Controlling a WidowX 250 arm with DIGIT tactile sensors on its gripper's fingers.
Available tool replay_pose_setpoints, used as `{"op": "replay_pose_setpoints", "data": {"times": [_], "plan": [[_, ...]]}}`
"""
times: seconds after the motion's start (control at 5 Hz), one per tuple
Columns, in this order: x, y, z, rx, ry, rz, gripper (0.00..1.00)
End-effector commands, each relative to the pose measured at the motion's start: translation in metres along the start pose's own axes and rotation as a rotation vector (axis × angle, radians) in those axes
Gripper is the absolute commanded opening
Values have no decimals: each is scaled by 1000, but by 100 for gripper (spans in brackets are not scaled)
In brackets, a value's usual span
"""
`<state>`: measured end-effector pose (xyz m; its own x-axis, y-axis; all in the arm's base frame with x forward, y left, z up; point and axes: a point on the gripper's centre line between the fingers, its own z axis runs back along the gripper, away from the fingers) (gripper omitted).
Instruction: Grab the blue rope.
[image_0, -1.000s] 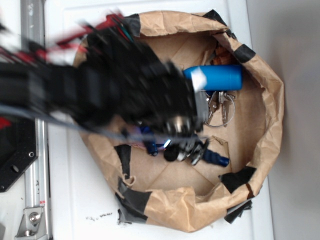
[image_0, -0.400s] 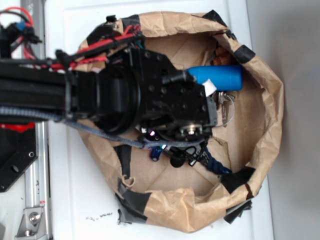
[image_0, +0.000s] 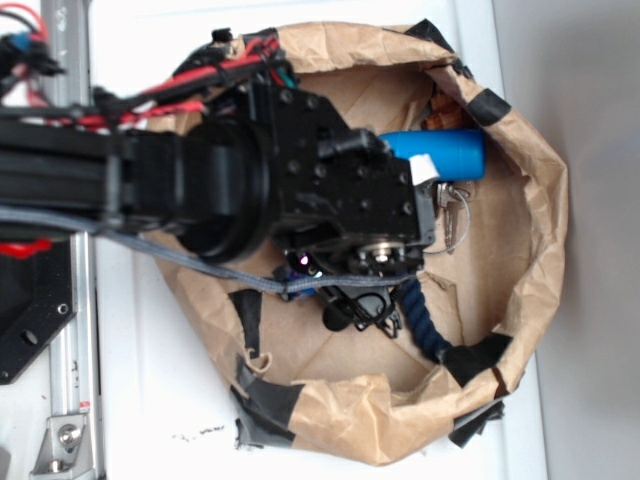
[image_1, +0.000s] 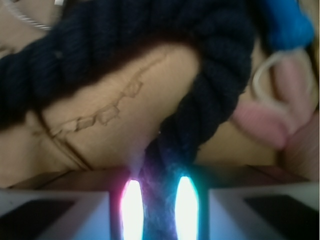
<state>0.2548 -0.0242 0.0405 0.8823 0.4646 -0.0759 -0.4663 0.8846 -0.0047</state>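
Blue rope (image_1: 165, 90) runs down between the hand's (image_1: 159, 205) pads.

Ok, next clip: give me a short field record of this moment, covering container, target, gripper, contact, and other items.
container: brown paper bag, rim rolled down and patched with black tape, on a white surface
target: blue rope, dark navy twisted cord bent in a V; one end shows in the exterior view
gripper: gripper lowered into the bag, fingers on either side of one strand
contact: rope sits between the fingers; firm clamp not confirmable
other items: blue bottle, metal key rings, pink plush
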Motion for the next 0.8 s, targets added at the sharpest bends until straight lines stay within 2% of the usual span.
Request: {"op": "replay_pose_setpoints", "data": {"times": [0.0, 0.4, 0.6], "plan": [[39, 13, 109, -85, -153, -218, 0], [28, 0, 122, -58, -90, -369, 0], [28, 0, 119, -32, -39, -327, 0]]}}
